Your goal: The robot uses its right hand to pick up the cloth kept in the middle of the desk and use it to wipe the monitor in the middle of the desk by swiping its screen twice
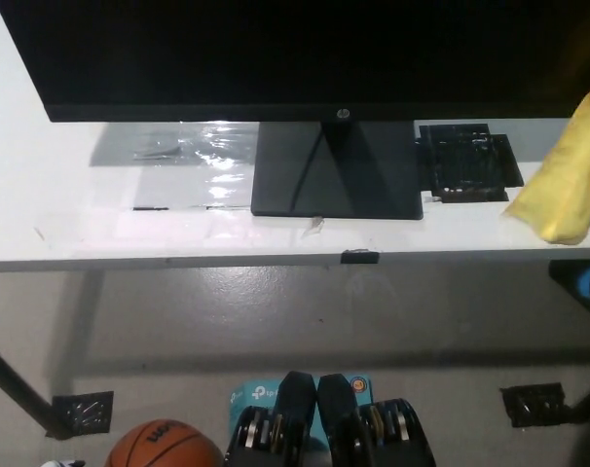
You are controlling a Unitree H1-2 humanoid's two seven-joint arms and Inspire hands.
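cloth (571,180): yellow | monitor (305,53): black, black stand | desk (71,209): white | basketball (164,446): orange, black lines | floor (276,321): grey | box (256,394): teal

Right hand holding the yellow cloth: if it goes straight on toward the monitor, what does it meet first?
The hand is out of frame; only the yellow cloth shows. Its top overlaps the lower right corner of the monitor, so the screen likely comes first; depth is unclear.
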